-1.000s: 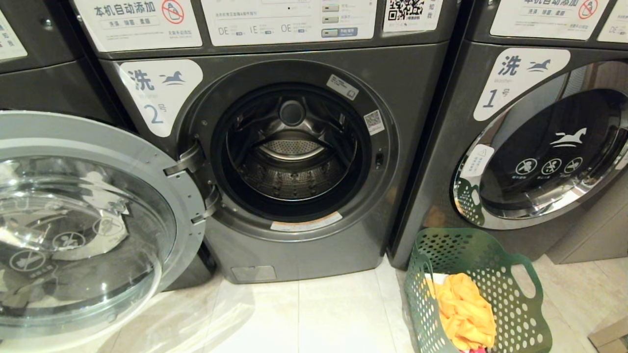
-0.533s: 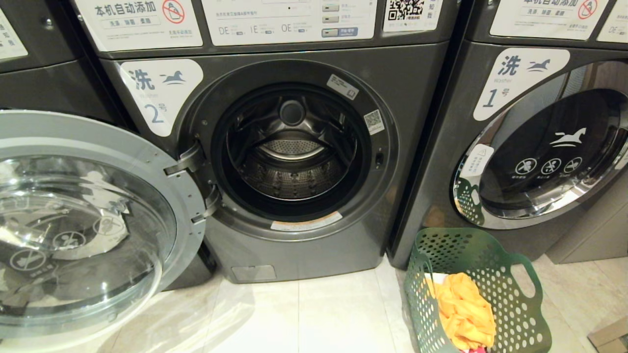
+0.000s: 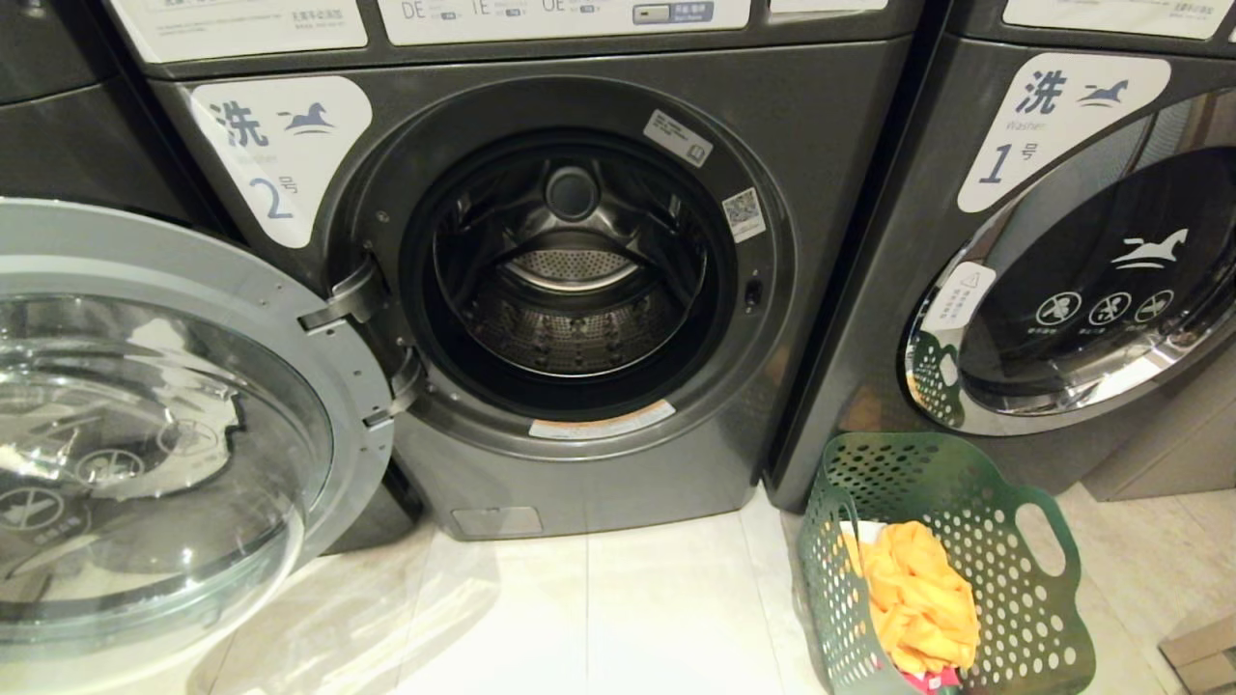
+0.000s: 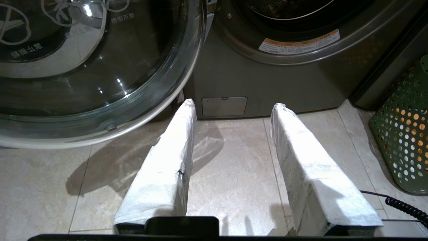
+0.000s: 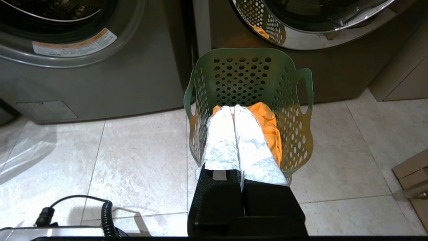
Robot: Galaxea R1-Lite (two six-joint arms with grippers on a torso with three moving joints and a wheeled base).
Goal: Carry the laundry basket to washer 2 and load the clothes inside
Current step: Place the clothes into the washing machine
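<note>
Washer 2 [image 3: 821, 145] stands straight ahead, its round glass door [image 3: 164, 425] swung wide open to the left and its drum [image 3: 570, 290] empty. The green laundry basket [image 3: 966, 483] sits on the floor at the lower right, in front of the gap between washers 2 and 1. It holds the clothes: a mustard-yellow garment [image 3: 917, 598] on top, with a little white and pink beside it. My right gripper [image 5: 233, 107] hangs shut over the basket [image 5: 247, 70], above the yellow cloth [image 5: 267, 124], holding nothing. My left gripper [image 4: 234, 104] is open over the floor before the washer's base.
Washer 1 [image 3: 898, 270] stands to the right with its chrome-ringed door [image 3: 1091, 290] shut. Another grey machine [image 3: 77, 125] is at the far left. A cardboard box [image 3: 1197, 652] lies at the lower right. The open door juts over the floor on the left. Pale tiles [image 3: 628, 618] lie in front.
The whole head view has shifted: washers and basket sit a little higher in the picture, so the camera has tipped down. No thing itself has moved.
</note>
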